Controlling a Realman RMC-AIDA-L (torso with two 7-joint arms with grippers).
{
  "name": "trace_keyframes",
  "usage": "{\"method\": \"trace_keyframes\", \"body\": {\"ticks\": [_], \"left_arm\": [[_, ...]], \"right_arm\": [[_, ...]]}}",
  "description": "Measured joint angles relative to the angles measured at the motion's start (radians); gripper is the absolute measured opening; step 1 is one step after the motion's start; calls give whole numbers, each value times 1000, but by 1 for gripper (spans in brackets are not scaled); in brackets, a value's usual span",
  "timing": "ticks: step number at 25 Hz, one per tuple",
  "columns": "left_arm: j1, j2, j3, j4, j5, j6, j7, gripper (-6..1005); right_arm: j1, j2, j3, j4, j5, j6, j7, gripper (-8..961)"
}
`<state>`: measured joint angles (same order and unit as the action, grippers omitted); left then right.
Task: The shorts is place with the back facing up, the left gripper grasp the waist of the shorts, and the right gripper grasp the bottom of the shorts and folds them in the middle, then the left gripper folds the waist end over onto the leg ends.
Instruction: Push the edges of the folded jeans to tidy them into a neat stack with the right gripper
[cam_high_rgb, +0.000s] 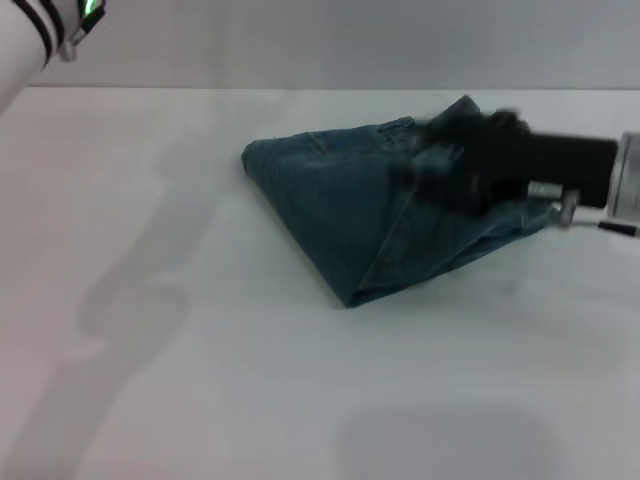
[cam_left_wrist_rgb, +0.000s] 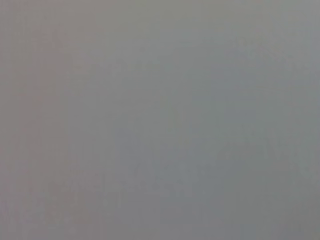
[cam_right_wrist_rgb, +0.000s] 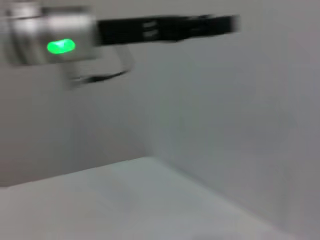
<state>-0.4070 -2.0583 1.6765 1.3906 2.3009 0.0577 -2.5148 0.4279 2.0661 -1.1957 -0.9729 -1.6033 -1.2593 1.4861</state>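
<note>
The blue-green denim shorts (cam_high_rgb: 335, 205) lie folded into a rough triangle on the white table, one corner pointing at the near edge. My right gripper (cam_high_rgb: 450, 160) reaches in from the right and hovers blurred over the shorts' far right part, hiding the cloth beneath it. Whether it holds the denim does not show. My left arm (cam_high_rgb: 45, 25), with its green light, is raised at the far left, clear of the shorts. In the right wrist view the left gripper (cam_right_wrist_rgb: 220, 24) sticks out from that arm, high in front of the wall. The left wrist view shows only plain grey.
The white table (cam_high_rgb: 200, 380) spreads wide around the shorts on the left and near sides. A pale wall (cam_high_rgb: 320, 40) rises behind the table's far edge.
</note>
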Motion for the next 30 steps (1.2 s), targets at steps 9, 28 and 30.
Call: {"method": "trace_keyframes", "body": {"ticks": [9, 28, 30], "left_arm": [[37, 0, -8, -16, 0, -10, -1, 860], [46, -3, 2, -88, -42, -10, -4, 860], [47, -3, 2, -92, -44, -11, -4, 860]], "right_arm": [[142, -3, 0, -42, -370, -181, 258, 546], [476, 1, -64, 254, -660, -222, 417, 546], [482, 1, -64, 258, -667, -217, 421, 546]]}}
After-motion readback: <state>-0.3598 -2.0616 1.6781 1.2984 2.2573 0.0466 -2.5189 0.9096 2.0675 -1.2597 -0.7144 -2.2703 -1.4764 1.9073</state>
